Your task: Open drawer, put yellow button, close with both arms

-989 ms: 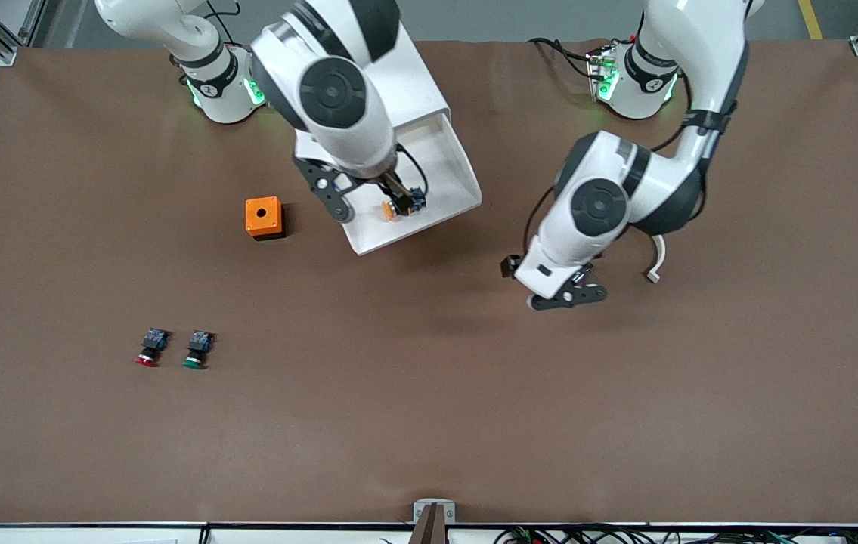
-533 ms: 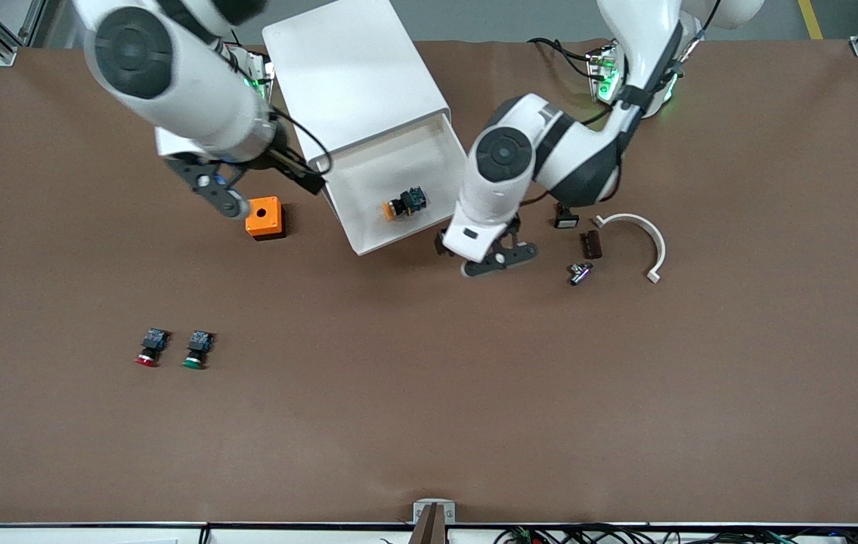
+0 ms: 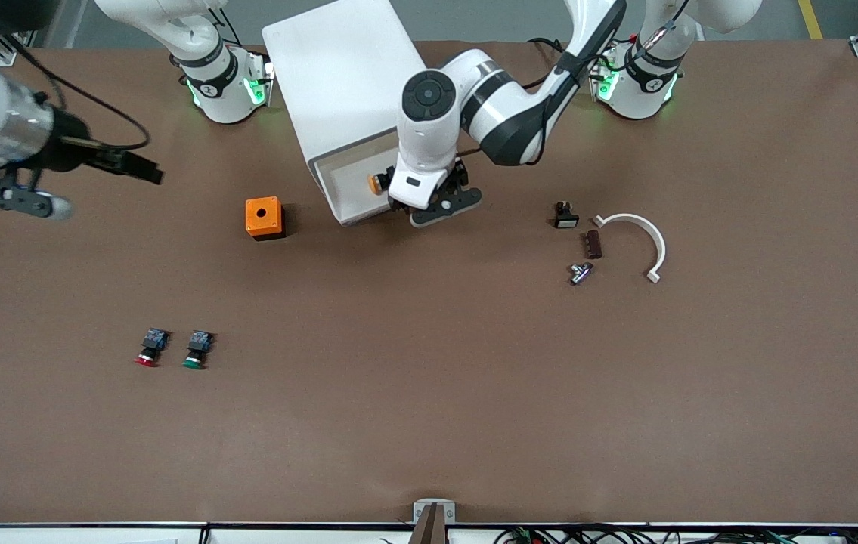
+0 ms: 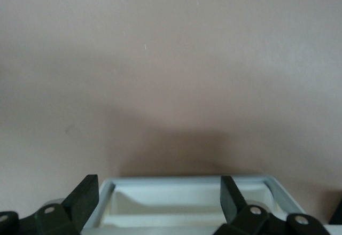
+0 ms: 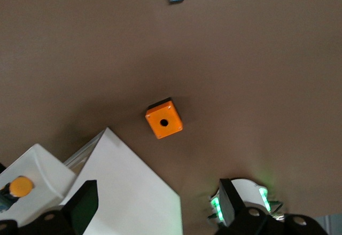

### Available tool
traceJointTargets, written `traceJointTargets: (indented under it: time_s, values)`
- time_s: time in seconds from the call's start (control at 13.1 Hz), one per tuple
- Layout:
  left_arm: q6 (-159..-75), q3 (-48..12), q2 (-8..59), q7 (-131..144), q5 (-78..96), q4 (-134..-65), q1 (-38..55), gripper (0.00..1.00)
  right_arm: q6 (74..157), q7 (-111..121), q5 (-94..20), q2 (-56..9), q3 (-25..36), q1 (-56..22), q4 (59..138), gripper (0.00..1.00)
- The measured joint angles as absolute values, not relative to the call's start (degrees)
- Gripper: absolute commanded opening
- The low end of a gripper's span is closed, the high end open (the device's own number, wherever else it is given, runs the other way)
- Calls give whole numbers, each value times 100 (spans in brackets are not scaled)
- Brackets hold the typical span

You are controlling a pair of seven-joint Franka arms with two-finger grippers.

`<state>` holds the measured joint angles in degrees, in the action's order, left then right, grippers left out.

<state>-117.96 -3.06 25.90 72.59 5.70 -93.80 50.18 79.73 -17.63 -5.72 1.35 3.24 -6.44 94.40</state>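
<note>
Yellow button (image 3: 379, 182) seen lying in drawer (image 3: 345, 198), part open. Left gripper (image 3: 444, 209) spread, empty, at drawer front. Right gripper (image 3: 17, 198) spread, empty, still moving away, well apart. Risk judged: one-sided push skews cabinet (image 3: 338, 75); drawer jams.

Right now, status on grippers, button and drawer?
Left gripper open at drawer front. Right gripper open, up over its end of the table. Yellow button in drawer, drawer part open. Nothing blocking.
</note>
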Motion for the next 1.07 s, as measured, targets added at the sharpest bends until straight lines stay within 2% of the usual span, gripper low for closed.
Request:
traceJointTargets:
  time_s: [0.38,1.07]
  values:
    - [-11638,-633,2627,7548,1052,-9392,5163,100,8649,-47,-130,137,321,3,9497,100]
    - [-11609,-569,2814,7362,1501,-9306,5062,100,8924,49,-105,154,287,41,9071,100]
